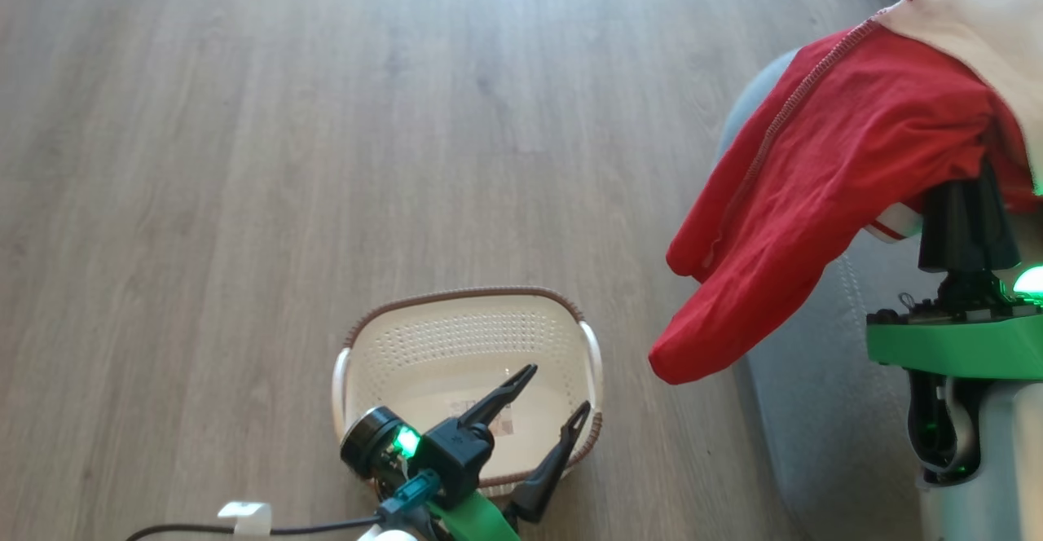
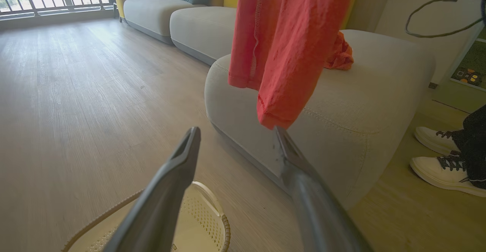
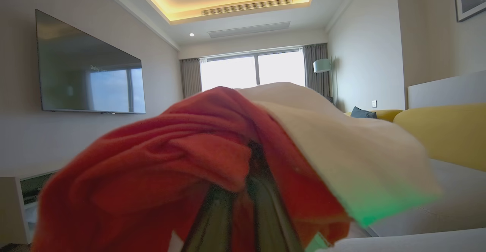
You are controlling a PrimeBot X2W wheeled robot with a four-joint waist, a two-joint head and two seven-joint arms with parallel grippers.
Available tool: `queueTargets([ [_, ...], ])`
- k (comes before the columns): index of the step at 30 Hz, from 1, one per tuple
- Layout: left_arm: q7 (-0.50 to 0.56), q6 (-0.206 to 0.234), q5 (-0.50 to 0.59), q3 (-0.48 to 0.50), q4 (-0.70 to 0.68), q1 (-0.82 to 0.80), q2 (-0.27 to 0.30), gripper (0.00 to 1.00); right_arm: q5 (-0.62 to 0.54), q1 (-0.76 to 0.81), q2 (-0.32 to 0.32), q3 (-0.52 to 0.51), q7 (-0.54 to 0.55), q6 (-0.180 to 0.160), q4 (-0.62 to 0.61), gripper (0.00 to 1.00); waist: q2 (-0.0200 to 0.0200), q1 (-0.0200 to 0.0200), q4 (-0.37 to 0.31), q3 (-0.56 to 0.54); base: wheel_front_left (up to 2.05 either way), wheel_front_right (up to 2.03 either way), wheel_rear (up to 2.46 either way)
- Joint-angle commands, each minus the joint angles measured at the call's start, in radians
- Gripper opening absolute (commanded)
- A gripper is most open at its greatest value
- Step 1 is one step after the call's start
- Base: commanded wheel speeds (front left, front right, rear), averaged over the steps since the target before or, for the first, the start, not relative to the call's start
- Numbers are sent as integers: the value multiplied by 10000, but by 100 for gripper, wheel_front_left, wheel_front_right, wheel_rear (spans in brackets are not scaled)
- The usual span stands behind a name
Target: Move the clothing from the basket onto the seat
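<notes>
Red clothing (image 1: 823, 191) draped over the shut right pincer (image 1: 965, 207), short of a clean drop on the seat (image 1: 815, 411).

The right pincer is clamped shut on the clothing, which folds over its fingers, white part on top, with a long red tail hanging to its left past the rounded edge of the grey seat. The left pincer (image 1: 556, 389) stands wide open and empty, the basket (image 1: 464, 292) just beneath it, apparently bare but for a label. To finish well: carry the load farther in over the cushion, lower until the tail pools on the fabric, then release, so nothing slides to the wood-plank floor (image 1: 326, 117). Another red garment (image 2: 340, 52) lies on the seat; a person's shoes (image 2: 436, 161) stand beside it.
</notes>
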Motion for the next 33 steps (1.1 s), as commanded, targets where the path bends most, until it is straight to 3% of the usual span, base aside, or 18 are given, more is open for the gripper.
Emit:
queueTargets([
  [1,-97,-9,26,279,-381,-381,-107,100,-17,-445,39,188,-67,-4,-406,0,-1,0,-238,142,0,0,0],
  [13,-97,-9,111,243,-692,-852,137,100,104,-678,39,-21,-67,-4,-686,0,-1,0,-2036,1056,0,0,0],
  [26,-97,-9,208,303,-940,-846,237,100,303,-611,39,-285,-67,-4,-809,0,-1,0,-4147,1104,0,0,0],
  [33,-97,-9,240,262,-984,-761,228,100,298,-408,39,-411,-67,-4,-872,0,-1,0,-4909,980,0,0,0],
])
